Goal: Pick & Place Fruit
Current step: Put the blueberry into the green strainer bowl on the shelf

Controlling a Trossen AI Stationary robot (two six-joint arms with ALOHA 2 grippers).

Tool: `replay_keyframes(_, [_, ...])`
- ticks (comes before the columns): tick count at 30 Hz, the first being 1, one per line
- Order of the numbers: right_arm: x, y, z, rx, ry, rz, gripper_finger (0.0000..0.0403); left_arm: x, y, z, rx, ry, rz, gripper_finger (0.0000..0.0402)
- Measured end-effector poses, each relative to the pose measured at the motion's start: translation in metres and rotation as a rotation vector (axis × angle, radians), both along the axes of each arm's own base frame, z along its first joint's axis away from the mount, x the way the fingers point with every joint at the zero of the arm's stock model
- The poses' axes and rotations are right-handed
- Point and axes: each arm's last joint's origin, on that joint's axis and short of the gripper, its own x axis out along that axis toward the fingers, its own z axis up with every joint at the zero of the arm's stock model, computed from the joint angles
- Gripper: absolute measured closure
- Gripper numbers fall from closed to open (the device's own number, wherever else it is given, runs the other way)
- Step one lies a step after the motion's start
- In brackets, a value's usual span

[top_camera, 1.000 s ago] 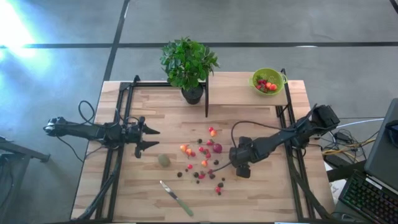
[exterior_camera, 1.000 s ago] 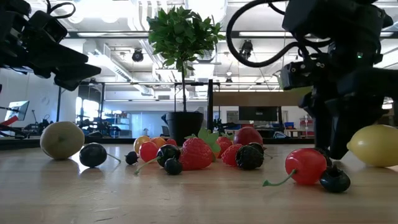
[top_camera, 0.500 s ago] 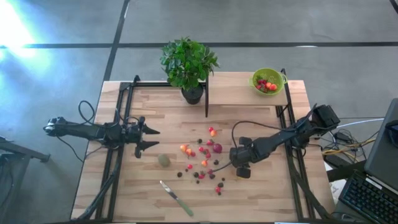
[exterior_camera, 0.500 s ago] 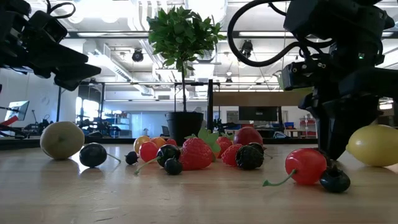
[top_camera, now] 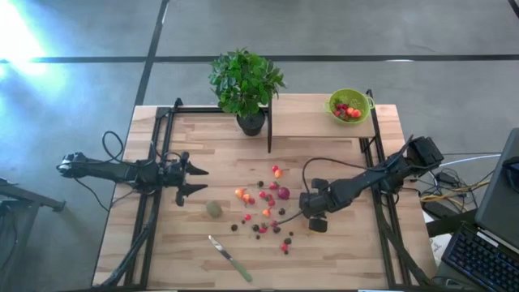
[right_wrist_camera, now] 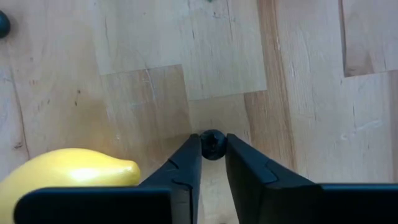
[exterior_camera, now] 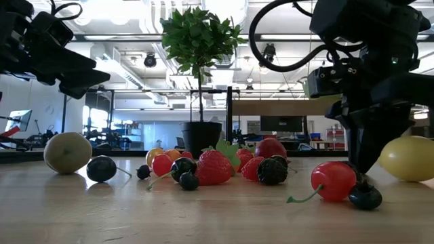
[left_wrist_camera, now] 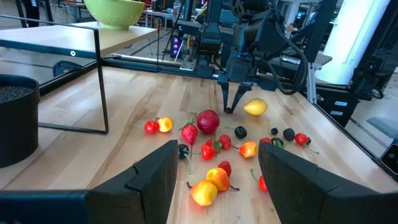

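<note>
A: Lemon (right_wrist_camera: 68,177) runs off the wrist picture's edge, only part showing.

B: From above, the right gripper (top_camera: 315,217) hides whatever it pinches; berries (top_camera: 263,212) at its nine o'clock are specks, kinds unreadable.

A: At table height, the left gripper (exterior_camera: 81,71) is cut off by the frame, fingertips still seen.

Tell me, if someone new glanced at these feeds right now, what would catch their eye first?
Probably the right gripper down on the table, pinching a small dark berry right beside the yellow lemon. Next, the scatter of red, orange and dark fruit mid-table, with the leafy potted plant at the back and the lime-green bowl at the back right corner. The left gripper waits, open, at the left.
</note>
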Motion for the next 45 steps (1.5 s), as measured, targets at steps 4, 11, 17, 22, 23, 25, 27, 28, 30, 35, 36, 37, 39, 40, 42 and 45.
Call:
replay_keyframes(4, [0.0, 0.0, 0.0, -0.001, 0.0, 0.006, 0.0341, 0.0, 0.0, 0.0, 0.0, 0.0, 0.0, 0.0172])
replay_keyframes(11, [0.002, -0.001, 0.014, -0.016, -0.028, 0.067, 0.036, 0.0, 0.0, 0.0, 0.0, 0.0, 0.0, 0.0172])
replay_keyframes(17, [-0.006, -0.016, 0.052, -0.045, -0.082, 0.054, 0.0349, 0.0, 0.0, 0.0, 0.0, 0.0, 0.0, 0.0172])
replay_keyframes(22, [-0.026, -0.042, 0.097, -0.1, -0.157, 0.008, 0.0348, 0.0, 0.0, 0.0, 0.0, 0.0, 0.0, 0.0172])
replay_keyframes(23, [-0.03, -0.048, 0.107, -0.11, -0.185, -0.008, 0.035, 0.0, 0.0, 0.0, 0.0, 0.0, 0.0, 0.0172])
replay_keyframes(25, [-0.04, -0.06, 0.128, -0.123, -0.247, -0.039, 0.0354, 0.0, 0.0, 0.0, 0.0, 0.0, 0.0, 0.0172])
replay_keyframes(27, [-0.051, -0.072, 0.145, -0.149, -0.3, -0.072, 0.0357, 0.0, 0.0, 0.0, 0.0, 0.0, 0.0, 0.0172])
replay_keyframes(28, [-0.057, -0.078, 0.154, -0.159, -0.332, -0.091, 0.0357, 0.0, 0.0, 0.0, 0.0, 0.0, 0.0, 0.0172])
replay_keyframes(30, [-0.067, -0.09, 0.171, -0.183, -0.399, -0.124, 0.0357, 0.0, 0.0, 0.0, 0.0, 0.0, 0.0, 0.0172])
replay_keyframes(35, [-0.091, -0.118, 0.201, -0.277, -0.506, -0.226, 0.0352, 0.0, 0.0, 0.0, 0.0, 0.0, 0.0, 0.0172])
replay_keyframes(36, [-0.095, -0.123, 0.206, -0.294, -0.519, -0.244, 0.0352, 0.0, 0.0, 0.0, 0.0, 0.001, 0.0, 0.0172])
replay_keyframes(37, [-0.098, -0.127, 0.211, -0.311, -0.53, -0.265, 0.0352, 0.0, 0.0, 0.0, 0.0, 0.0, 0.0, 0.0172])
replay_keyframes(39, [-0.103, -0.136, 0.217, -0.345, -0.537, -0.301, 0.0352, 0.0, 0.0, 0.0, 0.0, 0.001, 0.0, 0.0172])
replay_keyframes(40, [-0.105, -0.141, 0.22, -0.363, -0.537, -0.317, 0.0352, 0.0, 0.0, 0.0, 0.0, 0.0, 0.0, 0.0172])
replay_keyframes(42, [-0.107, -0.149, 0.224, -0.396, -0.521, -0.34, 0.0351, 0.0, 0.0, 0.0, 0.0, 0.0, 0.0, 0.0172])
replay_keyframes(45, [-0.11, -0.162, 0.229, -0.437, -0.493, -0.382, 0.0351, 0.0, 0.0, 0.0, 0.0, 0.0, 0.0, 0.0172])
